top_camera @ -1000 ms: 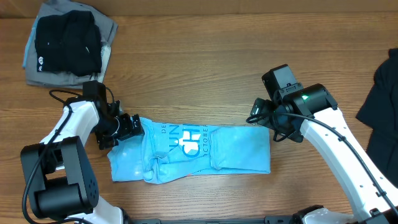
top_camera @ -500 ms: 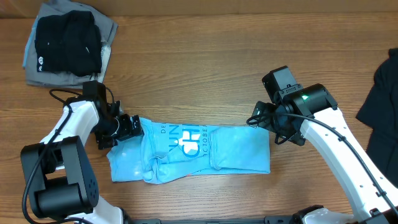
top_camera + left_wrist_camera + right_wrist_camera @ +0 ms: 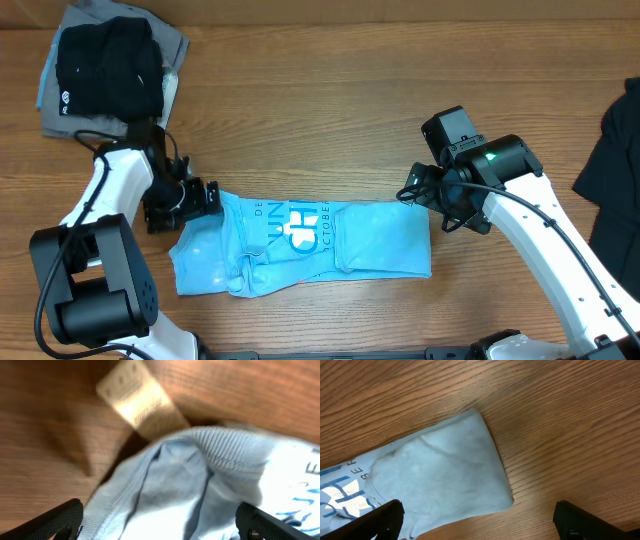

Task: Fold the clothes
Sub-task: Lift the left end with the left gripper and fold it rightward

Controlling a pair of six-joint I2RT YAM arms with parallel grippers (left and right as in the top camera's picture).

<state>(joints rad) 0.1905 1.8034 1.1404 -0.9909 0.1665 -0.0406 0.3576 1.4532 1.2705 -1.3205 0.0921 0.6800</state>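
Note:
The clothes (image 3: 340,245), a light blue T-shirt with dark blue lettering, lie folded into a long strip across the near middle of the wooden table. My left gripper (image 3: 203,196) hovers over the strip's left end. In the left wrist view its jaws (image 3: 160,530) stand wide open astride the ribbed collar (image 3: 220,445), with cloth lying between the fingertips (image 3: 65,520). My right gripper (image 3: 415,190) is above the strip's far right corner. It (image 3: 480,527) is open, and the plain blue corner of the shirt (image 3: 445,475) lies below its left finger (image 3: 380,517).
A stack of black and grey folded garments (image 3: 105,70) sits at the back left. A large dark garment (image 3: 620,170) hangs in at the right edge. A small tan tab (image 3: 140,405) lies on the wood just beyond the collar.
My left arm has shifted a little left and back, and the shirt has slid slightly left with it. The right arm has hardly moved.

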